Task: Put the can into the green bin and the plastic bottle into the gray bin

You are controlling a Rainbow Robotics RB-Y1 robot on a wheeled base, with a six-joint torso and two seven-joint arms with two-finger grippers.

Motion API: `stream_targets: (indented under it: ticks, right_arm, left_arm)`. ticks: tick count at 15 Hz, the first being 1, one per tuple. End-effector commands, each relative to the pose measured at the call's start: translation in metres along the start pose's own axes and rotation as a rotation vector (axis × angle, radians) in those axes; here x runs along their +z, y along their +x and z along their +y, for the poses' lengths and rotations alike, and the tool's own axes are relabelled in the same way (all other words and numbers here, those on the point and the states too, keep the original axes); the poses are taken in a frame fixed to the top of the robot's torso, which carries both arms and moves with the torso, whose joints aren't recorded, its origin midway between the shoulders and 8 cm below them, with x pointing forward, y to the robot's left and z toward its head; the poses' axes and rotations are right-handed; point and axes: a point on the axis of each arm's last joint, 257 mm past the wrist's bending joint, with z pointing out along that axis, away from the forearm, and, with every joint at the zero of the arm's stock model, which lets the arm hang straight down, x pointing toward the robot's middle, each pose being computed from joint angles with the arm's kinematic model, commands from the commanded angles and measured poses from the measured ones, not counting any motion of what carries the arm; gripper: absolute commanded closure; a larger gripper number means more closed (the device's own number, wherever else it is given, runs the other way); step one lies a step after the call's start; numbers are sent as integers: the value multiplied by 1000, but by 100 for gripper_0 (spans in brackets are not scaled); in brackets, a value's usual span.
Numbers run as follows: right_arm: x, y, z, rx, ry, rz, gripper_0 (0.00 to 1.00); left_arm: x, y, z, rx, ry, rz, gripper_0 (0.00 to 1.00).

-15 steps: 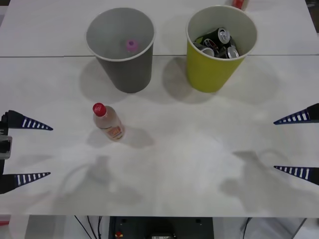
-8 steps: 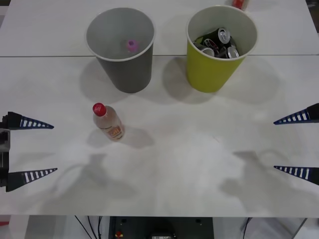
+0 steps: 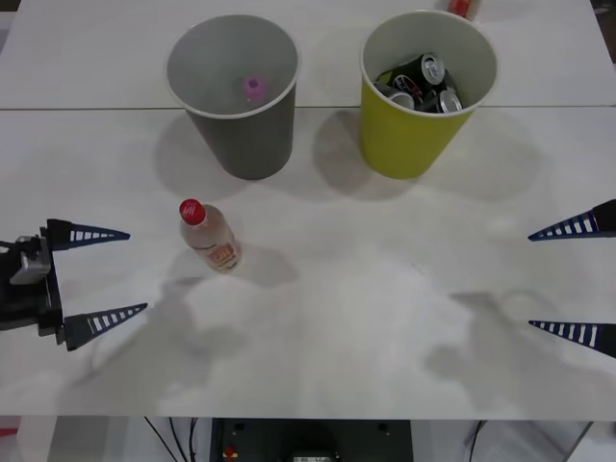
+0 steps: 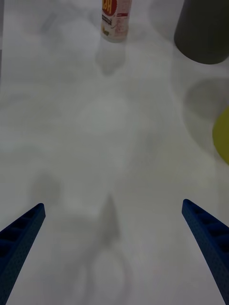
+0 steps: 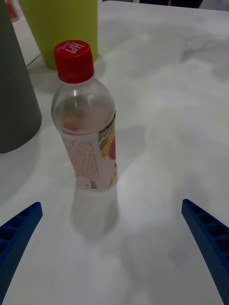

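The left gripper (image 3: 106, 274) hangs low over the surface (image 3: 366, 289) with its fingers spread wide and nothing between them, a stance that suits a sideways approach to something standing upright. Straight ahead of it, near but apart, stands the plastic bottle (image 3: 209, 236), red cap up, upright on its base and squarely between the lines of the two open fingers in the left wrist view (image 5: 88, 121). Beyond the bottle stands the gray bin (image 3: 234, 91), its mouth open upward, with a pink-capped item (image 3: 253, 88) inside, probably another bottle, though little of it shows. Just beside that bin is the green bin (image 3: 423, 91), holding several cans (image 3: 423, 82). The right gripper (image 3: 577, 279) waits at the far right edge, likewise open and empty, well apart from the bottle.
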Motion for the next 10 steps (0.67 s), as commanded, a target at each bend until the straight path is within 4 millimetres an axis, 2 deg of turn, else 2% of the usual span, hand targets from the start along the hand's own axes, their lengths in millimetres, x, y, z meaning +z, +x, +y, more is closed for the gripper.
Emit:
stream_targets:
  ticks: [1,7,10]
  right_arm:
    - [0,0,0,0,0,0,0]
    - [0,0,0,0,0,0,0]
    - [0,0,0,0,0,0,0]
  left_arm:
    - [15,9,6,23,-42,-41,0]
    - [47,14,24,-12,-134,-124,0]
    - [64,8,23,-37,-157,-172,0]
